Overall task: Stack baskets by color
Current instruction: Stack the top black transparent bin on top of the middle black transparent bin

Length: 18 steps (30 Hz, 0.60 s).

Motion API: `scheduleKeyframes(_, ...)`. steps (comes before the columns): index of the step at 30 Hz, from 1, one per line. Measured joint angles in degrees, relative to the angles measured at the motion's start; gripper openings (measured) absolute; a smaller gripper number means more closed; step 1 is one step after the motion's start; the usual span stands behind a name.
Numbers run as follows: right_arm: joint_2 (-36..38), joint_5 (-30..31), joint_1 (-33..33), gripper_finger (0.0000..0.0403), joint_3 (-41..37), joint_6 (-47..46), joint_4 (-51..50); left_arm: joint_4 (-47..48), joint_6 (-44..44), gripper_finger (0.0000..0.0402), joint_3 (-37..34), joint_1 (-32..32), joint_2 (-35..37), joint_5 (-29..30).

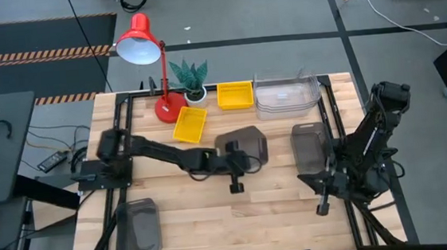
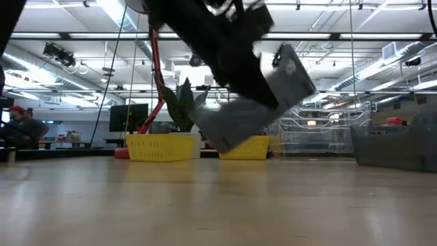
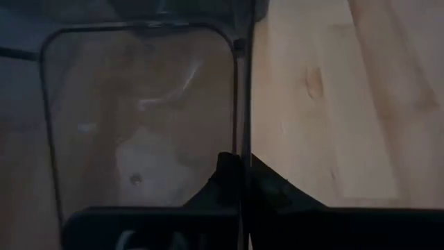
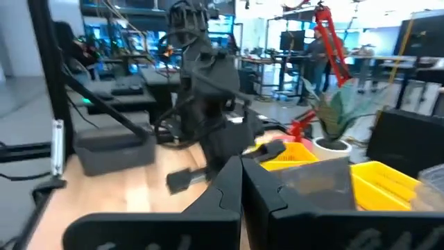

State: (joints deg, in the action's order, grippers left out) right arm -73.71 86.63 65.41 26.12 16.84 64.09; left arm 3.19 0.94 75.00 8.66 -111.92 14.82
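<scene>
My left gripper (image 1: pixel 236 157) is at mid-table, shut on a smoky dark-grey basket (image 1: pixel 247 145) that hangs tilted above the wood in the low view (image 2: pixel 263 102). A second dark-grey basket (image 1: pixel 309 146) rests on its bottom by the right arm. A third (image 1: pixel 140 227) lies near the front left corner. Two yellow baskets (image 1: pixel 190 125) (image 1: pixel 235 94) and a stack of clear baskets (image 1: pixel 287 94) sit on the table toward the far edge. My right gripper (image 4: pixel 243 182) is shut on nothing at the table's right side (image 1: pixel 320 203). My left gripper pinches one side wall of the dark-grey basket at its rim (image 3: pixel 243 132), with one finger (image 3: pixel 225 173) inside the basket and the other (image 3: pixel 274 184) outside. The fingers slant down from the table's left. The basket is lifted clear of the table and tilted.
A red desk lamp (image 1: pixel 147 47) and a potted plant (image 1: pixel 190 80) stand at the far edge, left of the yellow baskets. Bare wood (image 1: pixel 231 220) lies along the near side between the arms. A black frame rail (image 1: pixel 337 124) runs along the right edge.
</scene>
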Motion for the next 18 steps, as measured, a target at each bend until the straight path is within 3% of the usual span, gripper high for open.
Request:
scheduleKeyframes(7,-3.76,0.52,-1.78,0.0004,0.01,-3.48,-0.73,-4.55,-0.63,0.0013,0.00,-0.17,-5.73,0.20)
scheduleKeyframes(11,-6.60,-3.63,-4.76,0.0005,0.01,-8.14,-1.26,-6.78,-0.26,0.0019,0.01,-0.17,-6.44,0.15)
scheduleKeyframes(18,-11.02,-14.68,-12.78,0.0018,0.01,-17.00,-1.85,-5.37,-2.11,0.0110,-0.01,-0.45,-1.29,-2.00)
